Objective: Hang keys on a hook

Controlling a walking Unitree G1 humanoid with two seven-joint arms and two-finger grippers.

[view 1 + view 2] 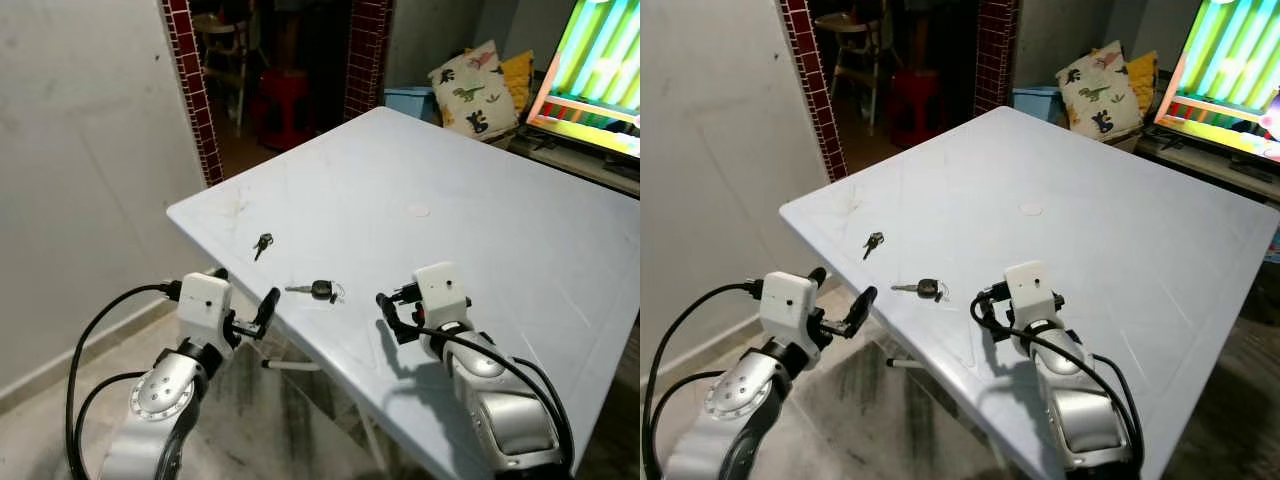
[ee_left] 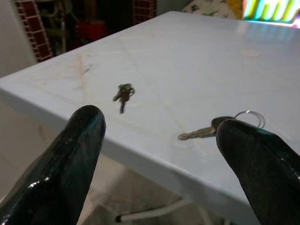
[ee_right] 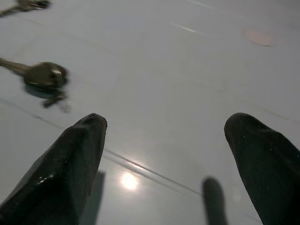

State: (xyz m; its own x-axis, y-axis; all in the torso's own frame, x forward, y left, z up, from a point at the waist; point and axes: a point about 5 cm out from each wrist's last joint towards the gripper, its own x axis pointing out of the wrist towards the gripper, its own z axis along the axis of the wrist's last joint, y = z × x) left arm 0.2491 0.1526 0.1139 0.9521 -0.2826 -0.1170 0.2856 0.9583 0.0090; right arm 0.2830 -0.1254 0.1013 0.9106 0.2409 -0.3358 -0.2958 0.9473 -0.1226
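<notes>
On the pale blue table [image 1: 480, 230] we are seeing no readable writing, only a faint round mark. We are holding our left gripper [image 1: 243, 305] just off the table's near-left corner, higher than the edge, with its fingers spread wide and pointing toward the keys. A small bunch of keys [image 1: 262, 243] is lying near that corner; it is too small for us to count its pieces. Just beside it, nearer the table edge, a single key with a dark head [image 1: 316, 290] is lying flat, its ring [image 2: 251, 116] partly hidden behind a finger in the left wrist view. We are reaching our right arm over the table, and our right gripper [image 1: 392, 313] is hovering just above the top, close to the dark-headed key, with its fingers wide apart and holding nothing. Past the table's far edge a dinosaur-print cushion [image 1: 475, 88] is leaning, and a bright screen [image 1: 598, 70] is being cut off by the picture's right edge.
</notes>
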